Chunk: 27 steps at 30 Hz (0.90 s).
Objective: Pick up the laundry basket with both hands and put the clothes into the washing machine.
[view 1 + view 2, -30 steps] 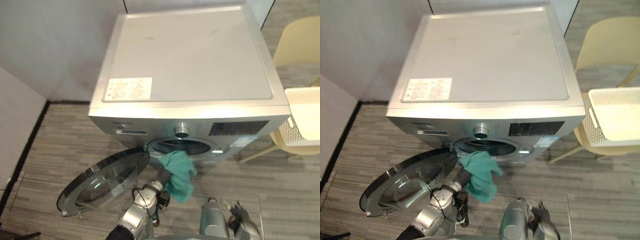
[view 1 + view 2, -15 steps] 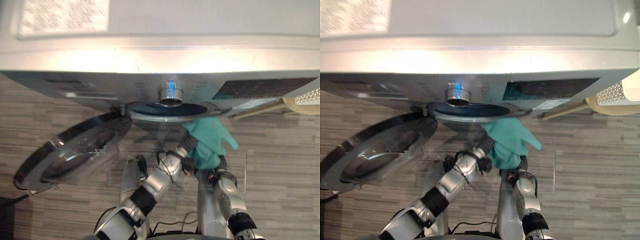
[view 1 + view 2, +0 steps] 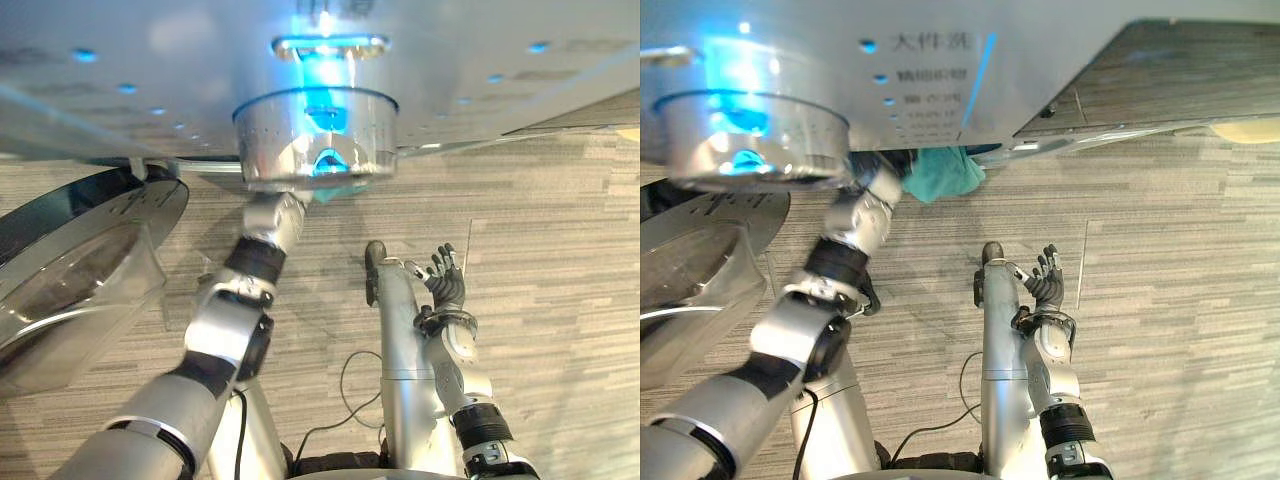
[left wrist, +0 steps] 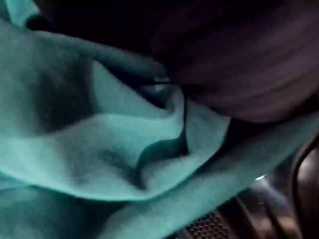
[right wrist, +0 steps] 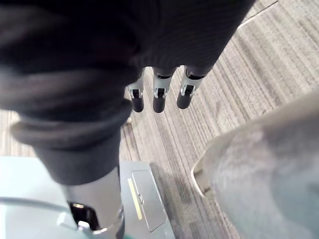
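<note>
At washer [image 3: 940, 60] mouth, crumpled teal cloth [image 3: 940, 172]; left hand [image 4: 239, 64] unreadable, right hand [image 3: 443, 287] splayed.

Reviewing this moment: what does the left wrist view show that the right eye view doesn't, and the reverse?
Left wrist view: close folds of the teal cloth against a dark interior, with a perforated surface beside them. Right eye view: the silver washing machine, its blue-lit control knob, its round glass door standing open, and the right hand open over the grey plank floor. Shared: the teal cloth, at the machine's opening.
</note>
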### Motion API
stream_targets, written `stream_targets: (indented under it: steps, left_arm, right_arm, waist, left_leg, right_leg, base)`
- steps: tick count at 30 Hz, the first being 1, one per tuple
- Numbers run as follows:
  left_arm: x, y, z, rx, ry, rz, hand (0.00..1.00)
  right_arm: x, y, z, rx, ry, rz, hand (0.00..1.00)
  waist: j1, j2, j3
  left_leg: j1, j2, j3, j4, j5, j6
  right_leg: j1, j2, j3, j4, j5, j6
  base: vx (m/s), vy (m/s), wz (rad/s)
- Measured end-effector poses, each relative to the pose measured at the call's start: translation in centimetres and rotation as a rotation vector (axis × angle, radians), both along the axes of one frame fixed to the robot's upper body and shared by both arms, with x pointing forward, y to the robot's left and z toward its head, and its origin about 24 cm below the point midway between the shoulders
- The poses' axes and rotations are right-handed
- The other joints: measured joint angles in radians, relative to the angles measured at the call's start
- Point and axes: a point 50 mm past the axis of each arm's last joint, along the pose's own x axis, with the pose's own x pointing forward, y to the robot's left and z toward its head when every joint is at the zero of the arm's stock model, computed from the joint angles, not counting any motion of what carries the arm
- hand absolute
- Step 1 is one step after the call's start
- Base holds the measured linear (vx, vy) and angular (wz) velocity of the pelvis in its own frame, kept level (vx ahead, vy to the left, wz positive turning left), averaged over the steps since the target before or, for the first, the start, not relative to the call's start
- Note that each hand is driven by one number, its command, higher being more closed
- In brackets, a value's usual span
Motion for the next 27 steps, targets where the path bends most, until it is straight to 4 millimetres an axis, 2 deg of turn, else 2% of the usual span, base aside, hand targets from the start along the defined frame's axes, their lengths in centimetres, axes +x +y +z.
stream_targets:
  steps: [2,4,5,6,9,12,13,14,16,19,21,27]
  left_arm:
    - [-0.8,-0.4,5.0,-0.035,-0.118,-0.022,1.00]
    - [-2.7,-0.8,10.1,-0.050,-0.279,-0.037,1.00]
    - [-3.8,-0.8,12.0,-0.046,-0.352,-0.039,1.00]
    - [-4.6,-0.1,13.0,-0.056,-0.434,-0.019,1.00]
    - [-4.8,0.0,13.0,-0.028,-0.439,0.063,1.00]
    - [-5.1,-0.5,12.8,0.165,-0.470,0.283,1.00]
    - [-5.4,-0.9,12.6,0.308,-0.513,0.419,0.00]
    - [-5.5,-1.2,12.5,0.373,-0.539,0.477,0.00]
    - [-5.9,-2.0,12.3,0.634,-0.640,0.675,0.00]
    - [-6.1,-3.0,12.2,0.822,-0.703,0.765,0.00]
    - [-6.0,-3.7,12.1,0.906,-0.714,0.757,0.00]
    - [-3.4,-4.7,11.4,0.987,-0.501,0.612,0.00]
  right_arm:
    - [-0.2,-0.5,-0.2,0.018,-0.002,-0.024,0.00]
    - [-0.4,-0.9,-0.5,0.028,0.006,-0.030,0.00]
    - [-0.6,-1.2,-0.6,0.041,0.010,-0.044,0.00]
    - [-0.6,-1.1,-0.8,0.047,0.013,-0.041,0.00]
    - [-1.5,-1.6,-1.6,0.060,0.033,-0.050,0.00]
    - [-2.3,-2.5,-2.1,0.067,0.045,-0.079,0.00]
    - [-2.7,-2.8,-2.4,0.067,0.057,-0.093,0.00]
    - [-2.9,-2.9,-2.6,0.067,0.062,-0.100,0.00]
    - [-3.3,-3.2,-2.8,0.078,0.066,-0.114,0.00]
    - [-3.3,-3.2,-2.7,0.097,0.046,-0.123,0.00]
    - [-3.3,-3.1,-2.7,0.111,0.041,-0.122,0.00]
    - [-3.3,-2.9,-2.9,0.135,0.047,-0.127,0.00]
  waist:
    - [-0.001,0.000,0.000]
    - [-0.001,0.000,0.000]
    - [-0.002,0.000,0.000]
    - [-0.007,-0.002,0.001]
    - [-0.007,-0.004,0.003]
    - [-0.006,-0.004,0.003]
    - [-0.006,-0.004,0.003]
    - [-0.005,-0.004,0.002]
    - [-0.004,-0.004,0.002]
    - [-0.002,-0.003,0.002]
    - [-0.001,-0.003,0.002]
    - [-0.001,-0.004,0.002]
  left_leg:
    - [-0.022,0.007,0.003,0.002,-0.003,0.005]
    - [-0.036,0.007,0.004,0.008,-0.005,0.010]
    - [-0.039,0.007,0.007,0.012,-0.005,0.011]
    - [-0.041,0.008,0.008,0.014,-0.005,0.011]
    - [-0.041,0.009,0.009,0.016,-0.005,0.011]
    - [-0.044,0.009,0.010,0.016,-0.007,0.014]
    - [-0.047,0.009,0.008,0.017,-0.007,0.014]
    - [-0.048,0.009,0.007,0.017,-0.007,0.014]
    - [-0.053,0.010,0.004,0.019,-0.008,0.015]
    - [-0.060,0.010,0.001,0.021,-0.009,0.017]
    - [-0.065,0.009,-0.002,0.023,-0.009,0.018]
    - [-0.091,0.009,-0.013,0.029,-0.009,0.019]
  right_leg:
    - [-0.015,-0.001,-0.001,-0.010,0.005,0.004]
    - [-0.024,-0.001,-0.002,-0.013,0.007,0.004]
    - [-0.026,-0.001,-0.001,-0.013,0.007,0.004]
    - [-0.027,-0.001,-0.001,-0.013,0.007,0.004]
    - [-0.029,0.000,-0.001,-0.011,0.007,0.004]
    - [-0.033,-0.001,-0.001,-0.010,0.009,0.002]
    - [-0.036,0.000,-0.002,-0.010,0.010,0.000]
    - [-0.038,0.000,-0.003,-0.010,0.010,-0.001]
    - [-0.040,0.000,-0.006,-0.012,0.012,-0.004]
    - [-0.044,0.000,-0.008,-0.013,0.016,-0.004]
    - [-0.045,0.000,-0.010,-0.015,0.019,-0.003]
    - [-0.055,0.000,-0.017,-0.025,0.034,0.001]
  base:
    - [-0.01,0.045,-0.06]
    - [-0.02,0.042,-0.04]
    - [-0.01,0.039,-0.05]
    - [-0.01,0.030,-0.05]
    - [0.00,0.000,0.00]
    - [-0.03,0.011,-0.01]
    - [0.00,0.000,0.00]
    - [0.00,0.000,0.00]
    - [-0.03,0.018,-0.02]
    - [-0.04,0.018,0.00]
    - [-0.05,0.019,0.00]
    - [-0.05,0.017,0.00]
